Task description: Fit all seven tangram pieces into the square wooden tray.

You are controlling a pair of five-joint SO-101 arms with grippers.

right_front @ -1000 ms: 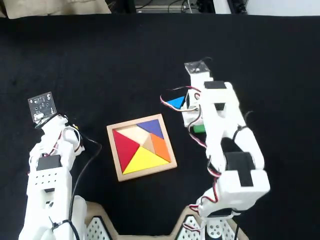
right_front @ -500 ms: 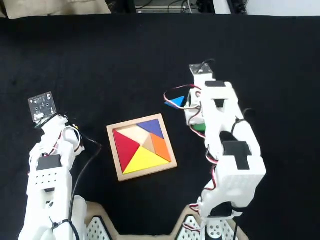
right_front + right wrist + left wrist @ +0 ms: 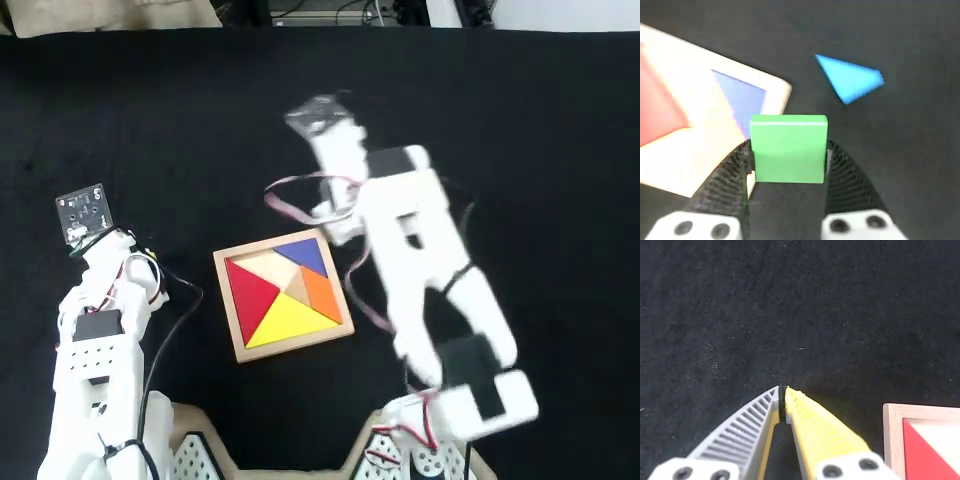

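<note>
The square wooden tray [image 3: 226,302] lies at the table's middle with red [image 3: 250,290], yellow [image 3: 285,320], orange [image 3: 322,292] and purple [image 3: 303,255] pieces in it; a wood-coloured patch shows near its far corner. My right gripper [image 3: 788,147] is shut on a green square [image 3: 788,150], held just off the tray's corner [image 3: 777,85]. A blue triangle [image 3: 850,77] lies on the cloth beyond it. The right arm [image 3: 400,210] leans over the tray's far right corner. My left gripper [image 3: 781,390] is shut and holds nothing, over bare cloth left of the tray [image 3: 892,432].
The table is covered in black cloth [image 3: 180,120], open on the far side and to the right. The left arm [image 3: 95,330] stands at the near left. Loose wires [image 3: 290,200] trail from the right arm near the tray.
The right arm has swung left towards the tray's far corner with the green square in its gripper, and now covers the blue triangle in the high view. The left arm has not moved.
</note>
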